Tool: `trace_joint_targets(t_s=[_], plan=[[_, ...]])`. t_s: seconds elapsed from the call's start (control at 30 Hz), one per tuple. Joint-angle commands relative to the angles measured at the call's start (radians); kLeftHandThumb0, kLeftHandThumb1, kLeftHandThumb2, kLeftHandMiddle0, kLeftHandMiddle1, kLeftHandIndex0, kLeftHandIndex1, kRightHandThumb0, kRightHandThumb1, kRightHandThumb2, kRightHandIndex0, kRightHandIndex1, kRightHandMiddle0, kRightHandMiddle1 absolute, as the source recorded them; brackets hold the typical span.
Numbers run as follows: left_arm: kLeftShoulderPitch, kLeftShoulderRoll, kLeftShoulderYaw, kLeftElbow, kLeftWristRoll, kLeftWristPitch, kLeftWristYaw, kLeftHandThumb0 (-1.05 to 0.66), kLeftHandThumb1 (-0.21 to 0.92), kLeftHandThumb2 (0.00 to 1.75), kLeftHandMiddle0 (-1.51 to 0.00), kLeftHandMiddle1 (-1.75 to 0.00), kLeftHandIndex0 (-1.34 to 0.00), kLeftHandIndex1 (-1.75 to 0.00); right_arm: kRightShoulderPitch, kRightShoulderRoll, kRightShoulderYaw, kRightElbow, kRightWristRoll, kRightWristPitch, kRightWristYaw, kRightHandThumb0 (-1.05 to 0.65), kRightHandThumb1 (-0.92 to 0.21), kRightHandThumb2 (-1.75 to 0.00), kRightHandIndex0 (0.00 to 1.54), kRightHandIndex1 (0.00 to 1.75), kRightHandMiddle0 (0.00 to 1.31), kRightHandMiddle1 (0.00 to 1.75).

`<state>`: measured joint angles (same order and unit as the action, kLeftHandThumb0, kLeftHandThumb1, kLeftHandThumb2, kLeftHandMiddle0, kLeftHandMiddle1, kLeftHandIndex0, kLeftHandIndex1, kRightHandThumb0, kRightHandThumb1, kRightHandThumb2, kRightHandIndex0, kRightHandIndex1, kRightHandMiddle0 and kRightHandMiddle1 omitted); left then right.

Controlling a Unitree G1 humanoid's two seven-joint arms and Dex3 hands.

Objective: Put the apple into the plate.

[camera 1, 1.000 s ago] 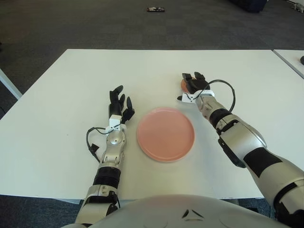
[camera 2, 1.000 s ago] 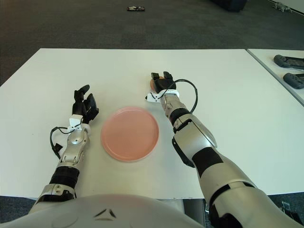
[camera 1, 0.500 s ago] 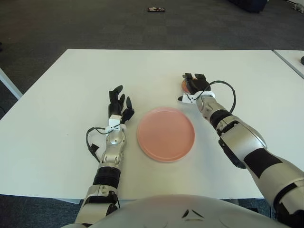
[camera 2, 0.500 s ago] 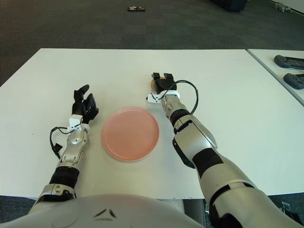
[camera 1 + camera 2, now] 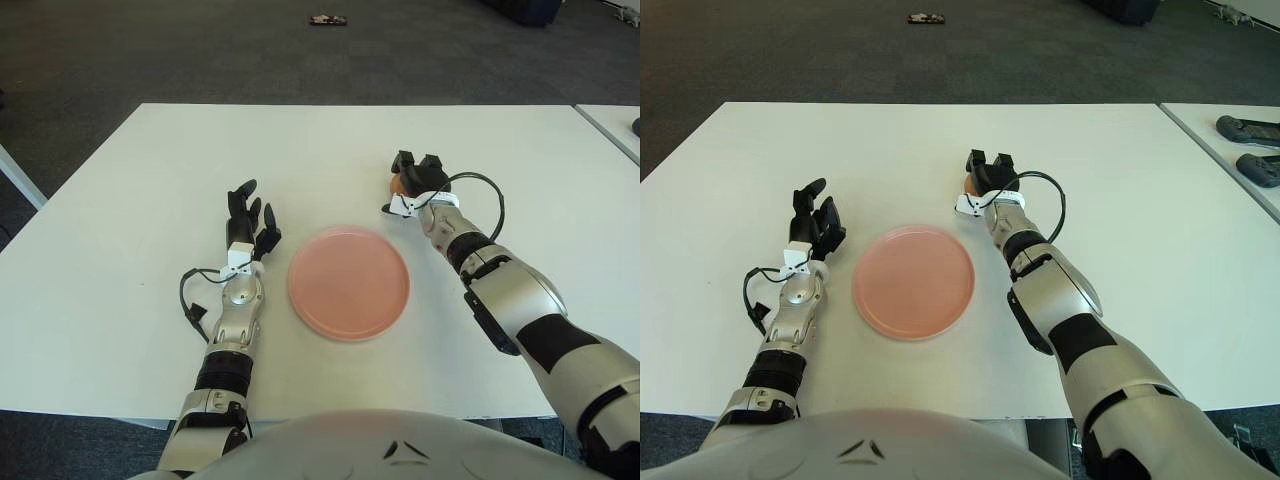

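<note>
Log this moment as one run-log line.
right hand: closing around apple | plate: empty | left hand: idle, left of plate

open white counter (image 5: 140, 190) on every side of the pink plate (image 5: 348, 282), nothing stacked or standing near its rim. between the right robot hand (image 5: 418, 178), curled over the apple (image 5: 397, 184) at the plate's far right, and the plate's far edge: only a short bare strip of counter. left of the plate, just beside its rim, the left robot hand (image 5: 247, 222) with fingers spread, its forearm and a looped black cable (image 5: 190, 302) trailing back toward the body. another cable loop (image 5: 484, 196) arching off the right wrist, away from the plate. far half of the counter bare, wide open. plate's inside bare.
</note>
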<state>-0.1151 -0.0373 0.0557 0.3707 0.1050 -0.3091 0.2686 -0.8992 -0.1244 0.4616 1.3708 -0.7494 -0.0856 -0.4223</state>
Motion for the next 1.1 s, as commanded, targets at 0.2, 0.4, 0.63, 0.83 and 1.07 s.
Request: trace_joint_targets(t_s=[0.2, 0.4, 0.63, 0.83, 1.07], plan=[[-0.006, 0.005, 0.0, 0.0, 0.01, -0.009, 0.005, -0.72, 0.92, 0.75, -0.48, -0.03, 0.0, -0.97, 0.079, -0.011, -0.02, 0.035, 0.014, -0.005, 0.009, -0.46, -0.38, -1.22, 0.85, 1.75, 0.55, 1.75], [-0.008, 0.006, -0.001, 0.0, 0.011, -0.003, 0.003, -0.73, 0.92, 0.75, -0.47, -0.03, 0.0, -0.97, 0.09, -0.016, -0.049, 0.032, 0.037, -0.02, -0.004, -0.46, -0.37, -1.23, 0.91, 1.75, 0.56, 1.75], [-0.011, 0.008, 0.0, 0.0, 0.012, 0.002, 0.004, -0.73, 0.92, 0.75, -0.47, -0.03, 0.0, -0.96, 0.099, -0.03, -0.069, 0.032, 0.049, -0.032, -0.001, -0.46, -0.37, -1.24, 0.93, 1.75, 0.57, 1.75], [-0.009, 0.008, 0.001, -0.004, 0.01, 0.003, 0.004, -0.72, 0.92, 0.76, -0.47, -0.03, 0.0, -0.96, 0.105, -0.039, -0.083, 0.031, 0.051, -0.039, 0.0, -0.46, -0.36, -1.25, 0.92, 1.75, 0.57, 1.75], [-0.001, 0.002, 0.0, -0.023, 0.006, 0.014, 0.002, -0.71, 0.92, 0.76, -0.47, -0.03, 0.0, -0.96, 0.118, -0.05, -0.101, 0.031, 0.057, -0.044, 0.001, -0.46, -0.37, -1.24, 0.95, 1.75, 0.57, 1.75]])
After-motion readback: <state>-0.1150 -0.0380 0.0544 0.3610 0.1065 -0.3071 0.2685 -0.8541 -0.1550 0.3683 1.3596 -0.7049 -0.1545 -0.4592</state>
